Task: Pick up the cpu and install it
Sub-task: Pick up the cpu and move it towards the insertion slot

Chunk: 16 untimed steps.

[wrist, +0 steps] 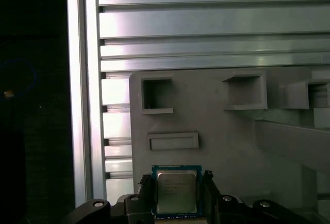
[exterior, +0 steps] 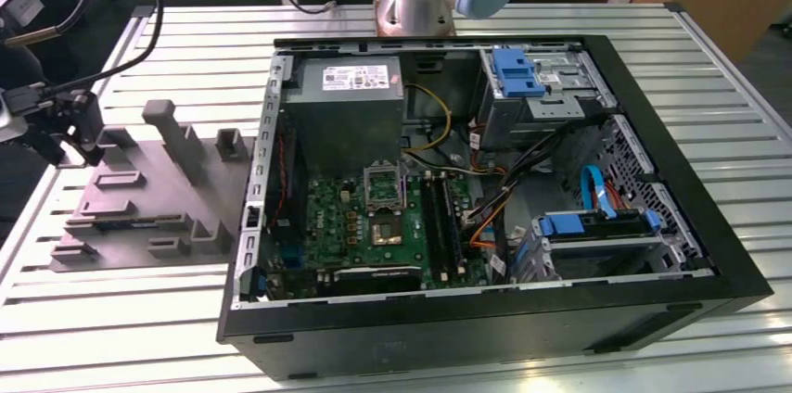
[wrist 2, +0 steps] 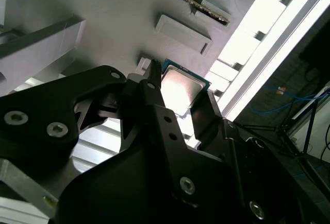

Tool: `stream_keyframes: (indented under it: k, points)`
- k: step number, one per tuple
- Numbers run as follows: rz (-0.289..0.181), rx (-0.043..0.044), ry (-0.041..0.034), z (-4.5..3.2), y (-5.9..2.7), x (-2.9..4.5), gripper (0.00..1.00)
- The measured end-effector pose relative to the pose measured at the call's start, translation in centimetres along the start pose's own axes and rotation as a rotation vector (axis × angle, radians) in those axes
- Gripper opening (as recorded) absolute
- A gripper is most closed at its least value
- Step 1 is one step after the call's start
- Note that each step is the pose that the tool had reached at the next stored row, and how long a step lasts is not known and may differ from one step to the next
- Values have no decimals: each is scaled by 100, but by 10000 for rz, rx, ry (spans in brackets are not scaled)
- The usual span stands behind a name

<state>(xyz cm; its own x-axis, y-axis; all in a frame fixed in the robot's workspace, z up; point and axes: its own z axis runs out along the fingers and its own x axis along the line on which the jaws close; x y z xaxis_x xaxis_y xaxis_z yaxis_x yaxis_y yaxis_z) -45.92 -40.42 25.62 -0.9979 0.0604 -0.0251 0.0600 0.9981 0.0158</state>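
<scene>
Locate the gripper [exterior: 84, 143] at the exterior view's left, poised over the grey fixture plate [exterior: 148, 194] on the slatted surface [exterior: 693, 69]. Note the cpu [wrist: 176, 192] directly between the fingers [wrist: 208, 193], silver top up, jaws narrowed to chip width and bearing on two opposite edges, presumably sparing the underside contacts. Find the open computer case [exterior: 495, 319] well apart from the gripper, motherboard [exterior: 371, 226] exposed for installation.

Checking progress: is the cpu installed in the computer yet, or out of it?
Out. In both wrist views the cpu lies at the gripper, at the grey fixture.
</scene>
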Motion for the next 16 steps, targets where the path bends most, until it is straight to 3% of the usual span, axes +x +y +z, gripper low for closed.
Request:
stream_keyframes:
  k: [16]
  points:
    - [0,0,0,-62,1,-2,47]
